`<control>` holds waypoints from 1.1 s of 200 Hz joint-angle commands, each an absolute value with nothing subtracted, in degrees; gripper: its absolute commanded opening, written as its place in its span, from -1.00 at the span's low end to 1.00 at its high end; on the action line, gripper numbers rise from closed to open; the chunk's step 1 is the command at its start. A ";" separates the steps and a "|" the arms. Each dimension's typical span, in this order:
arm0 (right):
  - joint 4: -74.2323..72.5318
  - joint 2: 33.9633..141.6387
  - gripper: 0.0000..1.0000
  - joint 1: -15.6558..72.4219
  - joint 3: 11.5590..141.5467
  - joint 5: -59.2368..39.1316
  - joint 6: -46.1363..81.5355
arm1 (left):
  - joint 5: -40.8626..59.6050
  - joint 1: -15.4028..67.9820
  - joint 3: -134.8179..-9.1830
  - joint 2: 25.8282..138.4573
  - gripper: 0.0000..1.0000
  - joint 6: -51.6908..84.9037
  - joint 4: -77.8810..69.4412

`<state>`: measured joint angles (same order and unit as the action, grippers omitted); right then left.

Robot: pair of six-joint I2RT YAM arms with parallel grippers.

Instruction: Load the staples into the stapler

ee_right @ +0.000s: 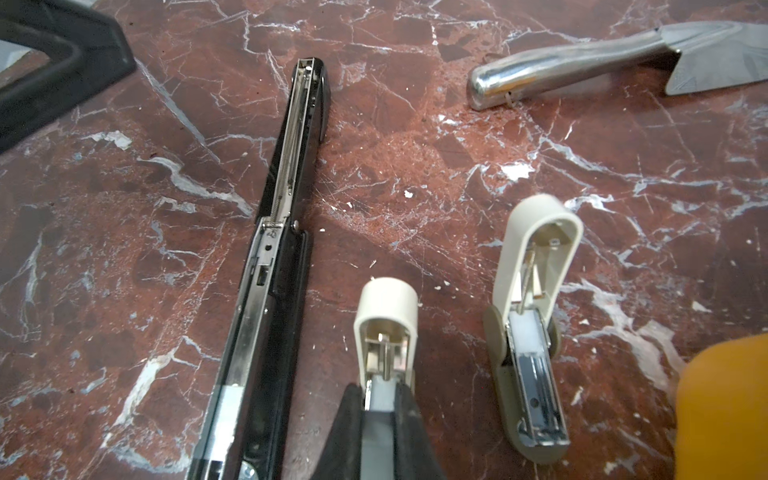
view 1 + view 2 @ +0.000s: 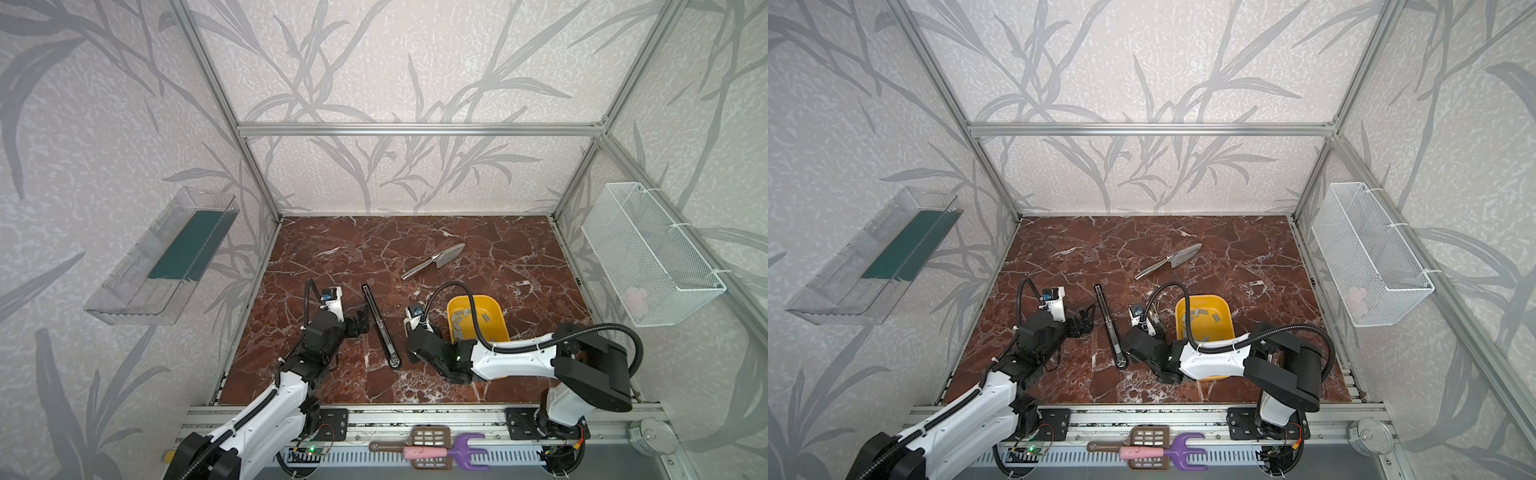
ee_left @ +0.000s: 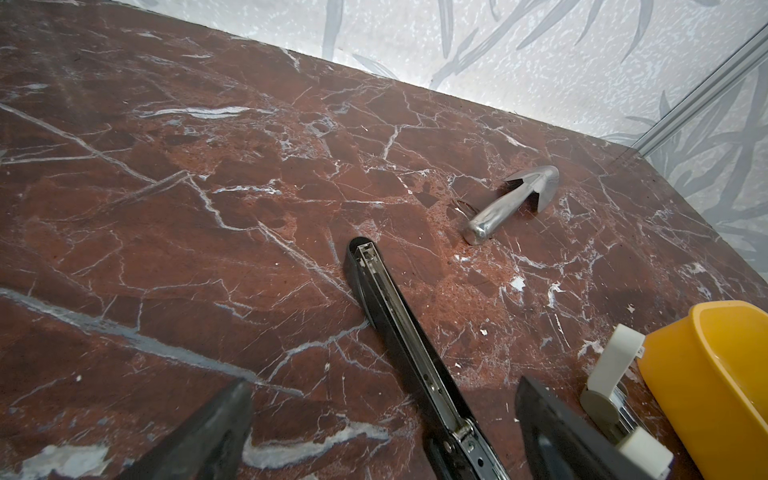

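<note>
Gripping a grey staple strip, the right gripper is over a beige stapler (image 1: pixel 386 316) with its lid swung up, near the desk's middle. The left gripper (image 2: pixel 360 323) gapes wide, empty, just beside the long black stapler (image 2: pixel 380 326). The other staples (image 2: pixel 459 320) lie loose in the yellow tray (image 2: pixel 496 322) toward the desk's right edge.

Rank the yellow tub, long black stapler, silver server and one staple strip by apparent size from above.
In a top view:
1. yellow tub, though partly hidden.
2. long black stapler.
3. silver server: shorter, but farther away, so unsure.
4. staple strip.
</note>
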<state>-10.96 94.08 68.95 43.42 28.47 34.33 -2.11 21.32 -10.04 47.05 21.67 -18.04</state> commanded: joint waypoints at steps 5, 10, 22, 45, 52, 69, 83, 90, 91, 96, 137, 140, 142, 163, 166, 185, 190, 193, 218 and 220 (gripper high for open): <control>-12.25 94.98 -0.82 69.08 42.67 29.44 36.08 | -3.25 21.36 -11.12 47.07 0.98 21.88 -18.58; -12.35 95.08 -0.82 69.11 42.60 29.25 36.04 | -3.28 21.35 -11.08 47.11 0.98 21.88 -18.55; -12.79 95.42 -0.83 69.13 42.57 28.77 36.11 | -3.25 21.36 -11.07 47.09 0.98 21.88 -18.57; -13.17 95.97 -0.84 69.08 42.68 28.33 36.04 | -3.28 21.35 -11.08 47.11 0.98 21.88 -18.55; -13.18 96.07 -0.84 69.09 42.67 28.30 36.07 | -3.29 21.34 -11.12 47.07 0.98 21.87 -18.59; -13.24 96.28 -0.84 69.09 42.78 28.21 36.07 | -3.25 21.35 -11.07 47.11 0.98 21.88 -18.61; -13.20 96.33 -0.84 69.12 42.79 28.21 36.08 | -3.30 21.36 -11.04 47.11 0.98 21.88 -18.56; -13.25 96.41 -0.84 69.12 42.74 28.21 36.08 | -3.26 21.36 -11.07 47.11 0.98 21.88 -18.56; -13.26 96.41 -0.84 69.15 42.73 28.21 36.10 | -3.26 21.36 -11.07 47.11 0.98 21.88 -18.55; -13.25 96.52 -0.84 69.11 42.78 28.21 36.12 | -3.30 21.35 -11.09 47.11 0.98 21.88 -18.57; -12.90 97.45 -0.84 69.14 43.15 28.47 36.06 | -3.25 21.36 -11.07 47.11 0.98 21.88 -18.55; -12.88 97.47 -0.84 69.11 43.16 28.48 36.11 | -3.30 21.36 -11.06 47.07 0.99 21.88 -18.59; -12.89 97.47 -0.84 69.16 43.16 28.43 36.12 | -3.26 21.36 -11.07 47.10 0.98 21.86 -18.60; -12.94 97.47 -0.84 69.11 43.14 28.48 36.05 | -3.27 21.36 -11.07 47.11 0.99 21.88 -18.55; -13.00 97.47 -0.85 69.15 43.09 28.45 36.04 | -3.25 21.36 -11.09 47.10 0.98 21.88 -18.54; -13.07 97.47 -0.85 69.15 43.11 28.21 36.04 | -3.25 21.31 -11.07 47.11 0.98 21.88 -18.57; -13.09 97.47 -0.85 69.10 43.09 28.13 36.06 | -3.27 21.36 -11.07 47.11 0.99 21.88 -18.57; -13.08 97.47 -0.85 69.13 43.09 28.14 36.09 | -3.25 21.36 -11.07 47.11 0.98 21.88 -18.55; -12.84 96.91 -0.86 69.10 42.89 28.46 36.04 | -3.33 21.32 -11.07 47.09 0.98 21.84 -18.55; -12.79 96.80 -0.86 69.15 42.89 28.52 36.08 | -3.34 21.35 -11.07 47.10 0.98 21.87 -18.55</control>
